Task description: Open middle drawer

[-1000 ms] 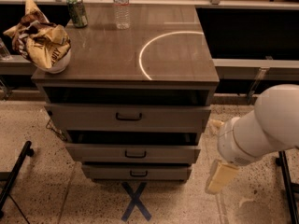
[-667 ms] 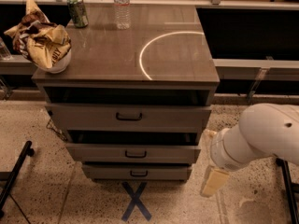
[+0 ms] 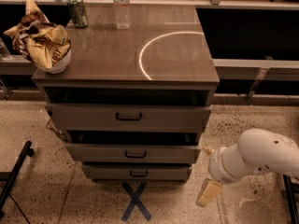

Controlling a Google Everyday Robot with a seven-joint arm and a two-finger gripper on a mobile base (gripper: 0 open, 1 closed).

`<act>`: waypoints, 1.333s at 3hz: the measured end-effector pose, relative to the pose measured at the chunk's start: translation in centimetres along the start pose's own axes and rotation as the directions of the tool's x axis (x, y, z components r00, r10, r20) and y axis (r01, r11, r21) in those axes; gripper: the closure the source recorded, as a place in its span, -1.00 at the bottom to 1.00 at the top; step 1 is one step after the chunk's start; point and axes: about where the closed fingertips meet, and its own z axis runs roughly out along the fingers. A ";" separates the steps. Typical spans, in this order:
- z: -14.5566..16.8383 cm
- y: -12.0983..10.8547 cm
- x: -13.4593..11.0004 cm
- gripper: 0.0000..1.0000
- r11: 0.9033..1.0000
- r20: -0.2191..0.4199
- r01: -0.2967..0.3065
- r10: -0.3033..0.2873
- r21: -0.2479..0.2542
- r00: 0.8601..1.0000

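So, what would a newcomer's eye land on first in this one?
Probably the bulky white arm low on the right. Its tool hangs near the floor, to the right of the middle drawer and apart from it. Next come the bright white arc on the cabinet top and the crumpled bag in a bowl at the top's left front corner.

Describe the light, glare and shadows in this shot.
Camera view: warm, dim light overall; a bright arc, likely glare, curves across the cabinet top; deep shadow fills the gap above the middle drawer, hiding its inside; the gripper, low and to the right of the cabinet, shows pale and well lit.
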 end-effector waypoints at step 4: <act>7.0 0.4 0.2 -1.00 0.995 0.269 0.002 0.023 -0.095 0.963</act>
